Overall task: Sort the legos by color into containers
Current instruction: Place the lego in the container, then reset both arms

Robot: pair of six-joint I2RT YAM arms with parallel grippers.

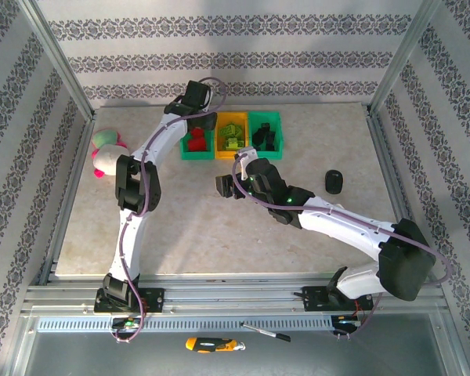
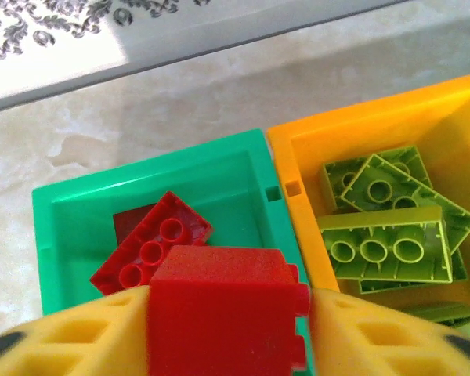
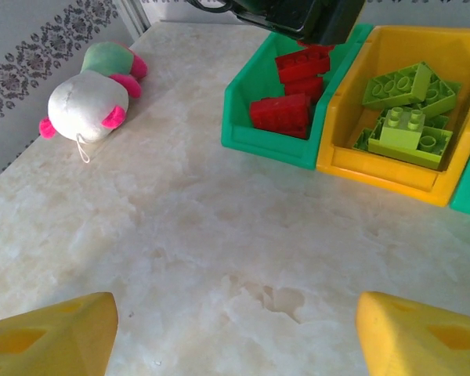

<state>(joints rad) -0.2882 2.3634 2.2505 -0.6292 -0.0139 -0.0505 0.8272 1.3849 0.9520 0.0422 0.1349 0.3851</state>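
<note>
**brickbot_fan:** Closest to the lens on the left wrist cam are the two yellow fingers (image 2: pixel 70 337) of the left hand (image 2: pixel 229 329). They're pinching a chunky red brick (image 2: pixel 219 301) with the pads flush on both ends, so its long side runs finger to finger. Just ahead of and under the hand is the left green bin (image 2: pixel 247 164), with thick red bricks (image 2: pixel 153 249) already in it. The orange bin (image 2: pixel 360 117) is just off to the hand's right, full of lime bricks (image 2: pixel 388 249). My guess is it only needs to let go.

**yam_tinkerer:** Agreed. On the right wrist cam the right hand (image 3: pixel 235 313) is spread wide with nothing in it, over bare bench (image 3: pixel 219 227). The bins are ahead and to its right, and the plush toy (image 3: pixel 86 98) is ahead-left.

**brickbot_fan:** Top cam shows one dark piece (image 1: pixel 334 182) loose on the bench, back behind the right hand and beside its forearm. It's too small to call its long axis, or even swear it's a lego. The right arm is way nearer to it. If it's black, it belongs in the right green bin (image 1: pixel 276 117) with the black bricks (image 1: pixel 268 139).
</note>
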